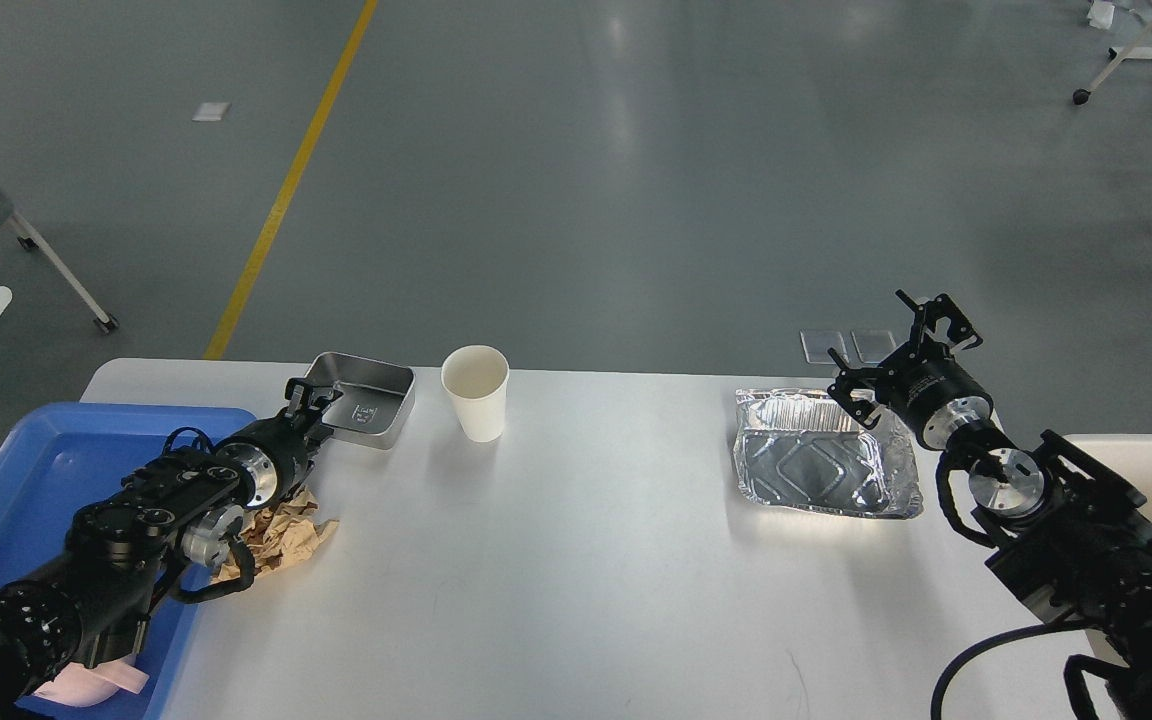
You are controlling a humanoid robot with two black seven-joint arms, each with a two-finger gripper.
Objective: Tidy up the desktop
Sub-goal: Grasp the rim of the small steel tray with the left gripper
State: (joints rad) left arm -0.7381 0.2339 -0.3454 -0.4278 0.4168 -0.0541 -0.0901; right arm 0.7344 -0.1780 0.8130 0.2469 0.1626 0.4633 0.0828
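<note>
The large white rectangular desktop filled the lower frame. At centre left, the left gripper reached the shiny rectangular metal tin, finger spread impossible to tell; clearing it seemed underway. At right, the right gripper hovered wide open.

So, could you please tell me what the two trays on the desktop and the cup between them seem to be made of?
The square tin at far left looks like brushed metal, probably steel: rigid straight walls, dull grey sheen. The tray at right looks like thin aluminium foil: crinkled rim, bright mirror-like glare. The cup seems to be matte white paper, though thin plastic cannot be ruled out.
</note>
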